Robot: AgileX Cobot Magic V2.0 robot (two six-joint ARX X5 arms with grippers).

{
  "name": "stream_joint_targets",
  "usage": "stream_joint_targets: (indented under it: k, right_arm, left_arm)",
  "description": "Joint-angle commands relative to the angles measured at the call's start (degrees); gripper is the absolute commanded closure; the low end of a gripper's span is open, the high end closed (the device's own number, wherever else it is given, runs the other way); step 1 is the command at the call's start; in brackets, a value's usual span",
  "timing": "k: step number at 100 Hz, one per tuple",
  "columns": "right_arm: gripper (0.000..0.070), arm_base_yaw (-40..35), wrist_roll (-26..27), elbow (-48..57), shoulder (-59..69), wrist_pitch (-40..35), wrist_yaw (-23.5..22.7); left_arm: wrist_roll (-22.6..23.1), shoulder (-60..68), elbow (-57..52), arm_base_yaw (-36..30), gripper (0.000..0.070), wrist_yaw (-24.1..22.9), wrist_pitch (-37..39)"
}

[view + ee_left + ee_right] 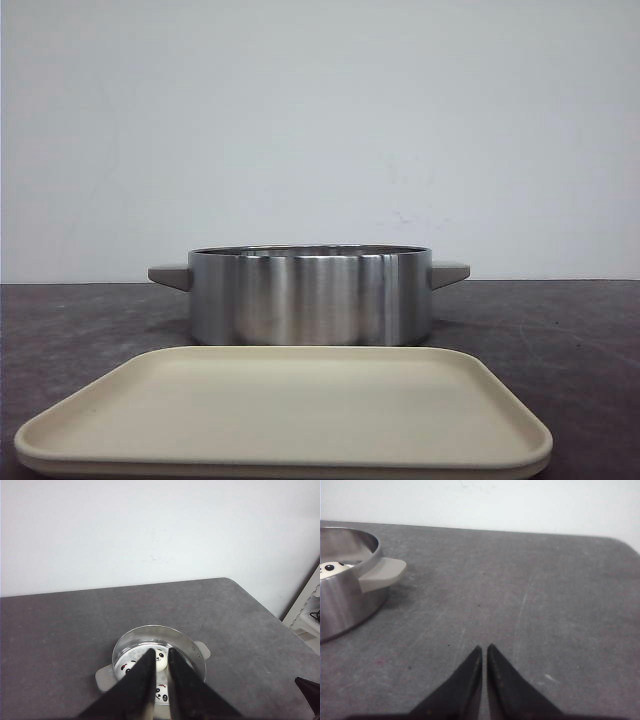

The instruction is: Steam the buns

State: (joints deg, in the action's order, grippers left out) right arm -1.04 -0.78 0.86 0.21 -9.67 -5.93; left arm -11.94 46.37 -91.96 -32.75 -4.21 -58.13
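Three white panda-faced buns lie inside the steel pot (pixel 192 647): one (pixel 160 659) at the middle, one (pixel 127 667) beside it and one (pixel 161 694) nearer me. My left gripper (pixel 161 651) hangs high above the pot, its black fingers nearly together with only a thin gap and nothing held. They hide part of the pot's inside. My right gripper (pixel 484 647) is shut and empty, low over the bare table beside the pot (pixel 345 590), where a bun's top (pixel 332 567) shows over the rim. Neither gripper shows in the front view.
A beige tray (pixel 290 440) with nothing on it lies at the table's front edge, just before the pot (pixel 310 295). The pot has grey side handles (pixel 170 275) (pixel 380 573). A white wall stands behind the table. A white shelf (pixel 310 615) stands past the table's right edge.
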Motion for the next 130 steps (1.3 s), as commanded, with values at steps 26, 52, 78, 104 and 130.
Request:
stream_joint_targets:
  k: [26, 52, 78, 104, 130]
  right_arm:
    - [0.0690, 0.0, -1.4, -0.2, 0.0, 0.7, -0.1]
    - [0.0690, 0.0, -1.4, -0.2, 0.0, 0.7, -0.1]
    - [0.0690, 0.0, -1.4, -0.2, 0.0, 0.6, -0.1]
    - [0.0690, 0.0, -1.4, -0.2, 0.0, 0.7, -0.1]
    - [0.0690, 0.0, -1.4, -0.2, 0.0, 0.7, -0.1]
  left_arm:
    - [0.6, 0.4, -1.0, -0.4, 0.0700, -0.1, 0.5]
    - [0.6, 0.4, -1.0, -0.4, 0.0700, -0.1, 0.5]
    - [0.6, 0.4, -1.0, -0.4, 0.0700, -0.1, 0.5]
    - [3.6, 0.0, 1.0, 7.6, 0.0700, 2.2, -2.0]
    - [5.9, -10.3, 35.8, 19.5, 0.0700, 18.8, 25.2]
